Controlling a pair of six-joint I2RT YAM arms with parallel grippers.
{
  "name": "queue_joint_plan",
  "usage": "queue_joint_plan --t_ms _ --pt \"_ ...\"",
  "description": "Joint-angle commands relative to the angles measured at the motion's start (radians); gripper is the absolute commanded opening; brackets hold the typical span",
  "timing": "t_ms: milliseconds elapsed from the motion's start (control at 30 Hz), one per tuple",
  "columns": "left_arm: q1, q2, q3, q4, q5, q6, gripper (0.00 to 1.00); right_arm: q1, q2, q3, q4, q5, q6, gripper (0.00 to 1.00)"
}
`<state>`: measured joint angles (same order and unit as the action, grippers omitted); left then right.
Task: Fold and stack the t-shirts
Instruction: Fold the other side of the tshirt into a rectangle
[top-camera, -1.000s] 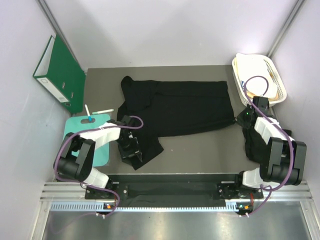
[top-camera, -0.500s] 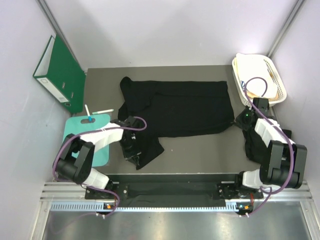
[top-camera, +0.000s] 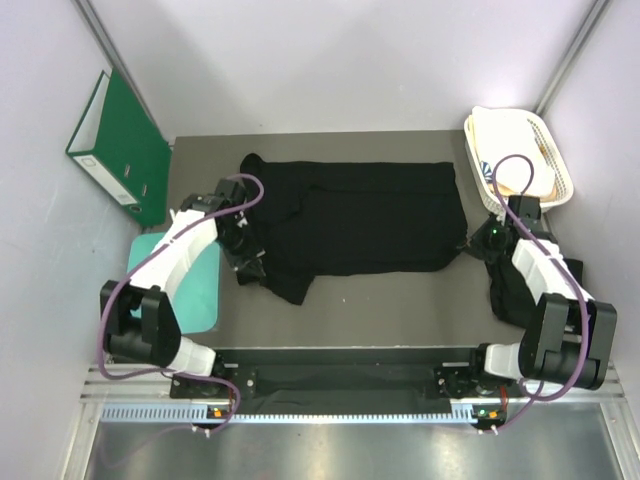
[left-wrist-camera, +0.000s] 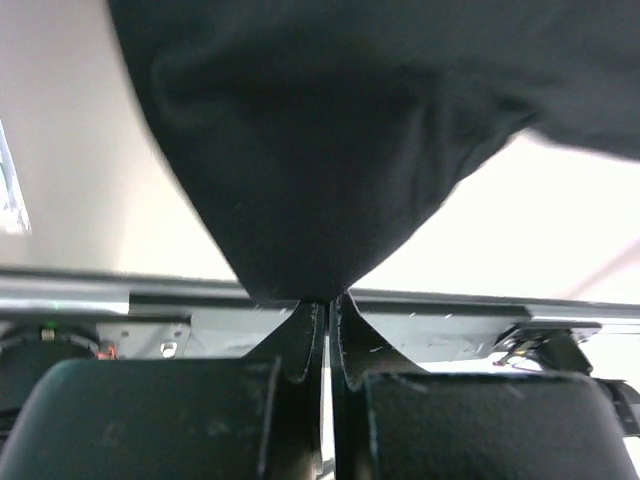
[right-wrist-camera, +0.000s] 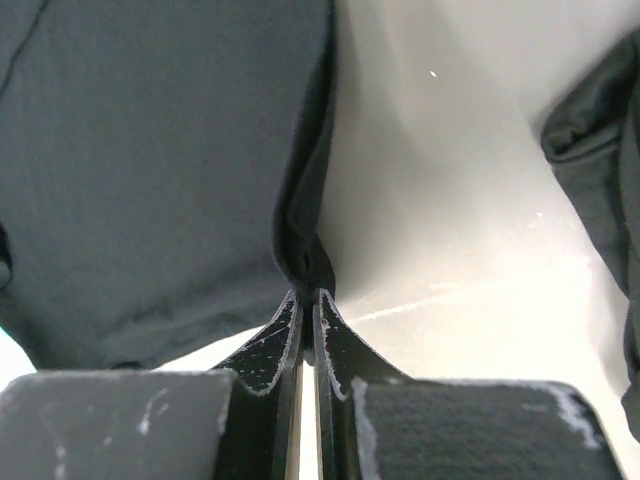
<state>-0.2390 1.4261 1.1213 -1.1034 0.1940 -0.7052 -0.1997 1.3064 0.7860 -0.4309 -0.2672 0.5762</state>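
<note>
A black t-shirt (top-camera: 370, 215) lies spread across the middle of the table. Its near-left part hangs in a bunch from my left gripper (top-camera: 248, 262), which is shut on the cloth a little above the table. In the left wrist view the black t-shirt (left-wrist-camera: 320, 150) drapes from the gripper (left-wrist-camera: 322, 298), whose fingers are pressed together. My right gripper (top-camera: 470, 243) is shut on a fold at the shirt's near-right corner, and the right wrist view shows the shirt's fold (right-wrist-camera: 305, 240) pinched in the gripper (right-wrist-camera: 308, 296). More black cloth (top-camera: 500, 292) lies bunched beside the right arm.
A green binder (top-camera: 115, 145) leans on the left wall. Under the left arm lies a teal mat (top-camera: 200, 295). A white basket (top-camera: 520, 155) with pale cloth stands at the far right corner. A metal rail (top-camera: 340, 380) runs along the near edge.
My left gripper has shut on the shirt's near-left flap and carried it up and toward the far left, pulling the flap away from the near edge. The right arm barely moved.
</note>
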Motion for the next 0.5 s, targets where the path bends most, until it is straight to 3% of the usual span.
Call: queue_joint_plan --t_ms 0,467 --pt "0.018 0.103 0.183 -0.016 0.019 0.072 0.00 -0.010 0.027 0.102 -0.020 -0.032 -0.012 0.02" --pt "0.081 0.415 0.630 0.011 0.125 0.124 0.00 -0.012 0.290 0.318 0.029 -0.089 0.022 0.03"
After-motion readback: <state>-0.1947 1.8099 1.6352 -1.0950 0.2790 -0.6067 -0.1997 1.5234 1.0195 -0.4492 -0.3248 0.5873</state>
